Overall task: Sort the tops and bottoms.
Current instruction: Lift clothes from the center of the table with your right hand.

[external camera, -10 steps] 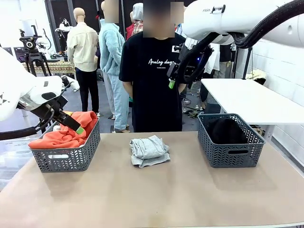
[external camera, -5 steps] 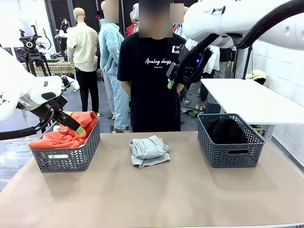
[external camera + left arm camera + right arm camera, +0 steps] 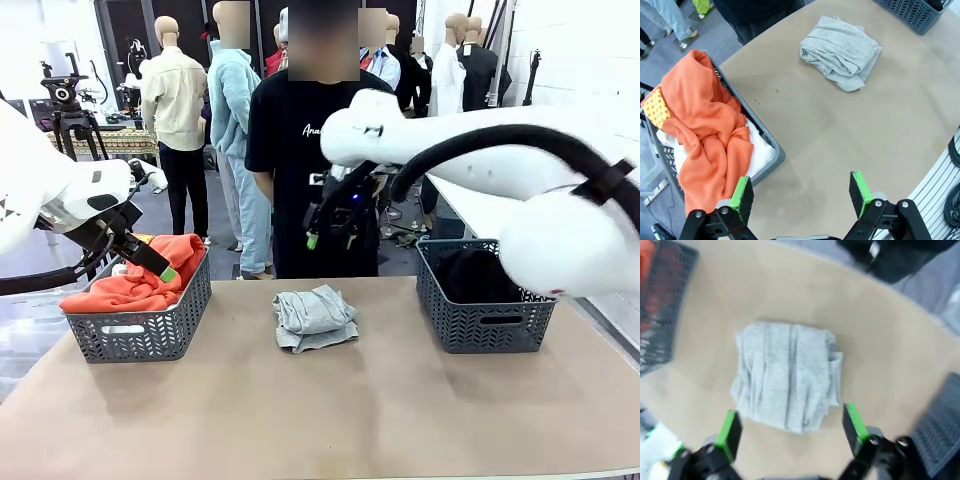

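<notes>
Right wrist view looks straight down on the light grey garment (image 3: 787, 376), folded into a loose bundle on the tan table (image 3: 880, 350), framed between the two green fingertips of the right gripper (image 3: 790, 432). Jaws stand wide apart, clamped on nothing and touching nothing, well above the cloth; picture is motion-blurred. Seems to be the approach step for picking up this last loose piece. Next move likely calls for lowering straight onto the bundle and closing on enough folds to lift the whole garment rather than one layer. Left wrist view shows the left gripper (image 3: 801, 194) with jaws equally wide and empty, hovering over bare table just beside the left basket (image 3: 765, 162), which holds the bright orange garment (image 3: 705, 135) draped over the white garment (image 3: 760, 150), with a yellow dotted patch at one edge. Front view, farther off, places the left gripper's green tip against the orange garment in that basket, the grey bundle alone mid-table between the two baskets, and the right arm reaching across the middle above it. Right basket (image 3: 485, 325) holds something dark (image 3: 478, 272). Beyond the far edge, a person (image 3: 310, 160) in a black T-shirt stands facing the table.
</notes>
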Robot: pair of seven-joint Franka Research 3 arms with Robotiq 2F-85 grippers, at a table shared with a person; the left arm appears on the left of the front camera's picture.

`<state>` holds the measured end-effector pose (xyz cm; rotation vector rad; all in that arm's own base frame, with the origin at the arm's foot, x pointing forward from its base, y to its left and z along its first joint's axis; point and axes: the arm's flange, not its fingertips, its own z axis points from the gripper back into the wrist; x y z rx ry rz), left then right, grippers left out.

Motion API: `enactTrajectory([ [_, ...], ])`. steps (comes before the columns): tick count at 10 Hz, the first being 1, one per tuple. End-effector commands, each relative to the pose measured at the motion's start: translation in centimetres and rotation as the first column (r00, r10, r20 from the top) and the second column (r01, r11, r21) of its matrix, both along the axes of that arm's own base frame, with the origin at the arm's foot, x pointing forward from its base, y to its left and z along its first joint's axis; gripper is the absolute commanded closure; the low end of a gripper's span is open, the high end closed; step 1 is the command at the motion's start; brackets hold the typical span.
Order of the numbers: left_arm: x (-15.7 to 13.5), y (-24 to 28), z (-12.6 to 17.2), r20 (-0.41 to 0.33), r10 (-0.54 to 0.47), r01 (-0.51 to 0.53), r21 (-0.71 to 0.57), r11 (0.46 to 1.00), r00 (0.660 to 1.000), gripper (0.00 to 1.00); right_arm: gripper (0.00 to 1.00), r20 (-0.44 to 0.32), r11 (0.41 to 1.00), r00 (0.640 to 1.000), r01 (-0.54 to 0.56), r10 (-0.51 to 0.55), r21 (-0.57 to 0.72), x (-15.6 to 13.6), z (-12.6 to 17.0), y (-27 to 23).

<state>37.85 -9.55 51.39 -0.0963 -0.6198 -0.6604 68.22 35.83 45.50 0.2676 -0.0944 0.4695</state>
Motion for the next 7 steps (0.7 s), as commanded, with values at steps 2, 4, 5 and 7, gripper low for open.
enactTrajectory([
  [2, -0.2, -0.1, -0.1, -0.006, 0.009, -0.009, -0.006, 1.000, 1.000, 0.00, 0.00, 0.000, 1.000, 1.000, 0.000, 0.000, 0.000, 0.0, 0.0, 0.0],
  [4, -0.2, -0.1, -0.1, -0.006, 0.009, -0.009, -0.006, 1.000, 1.000, 0.00, 0.00, 0.011, 1.000, 1.000, 0.001, -0.001, -0.021, -0.4, 1.1, 0.6],
  [5, -0.2, -0.1, -0.1, -0.006, 0.009, -0.009, -0.006, 1.000, 1.000, 0.00, 0.00, -0.033, 0.997, 0.999, -0.034, 0.032, -0.063, -1.3, -0.6, 0.8],
  [7, -0.2, -0.1, -0.1, -0.006, 0.009, -0.009, -0.006, 1.000, 1.000, 0.00, 0.00, 0.001, 0.993, 1.000, 0.028, -0.028, -0.118, -6.2, -2.8, 2.2],
])
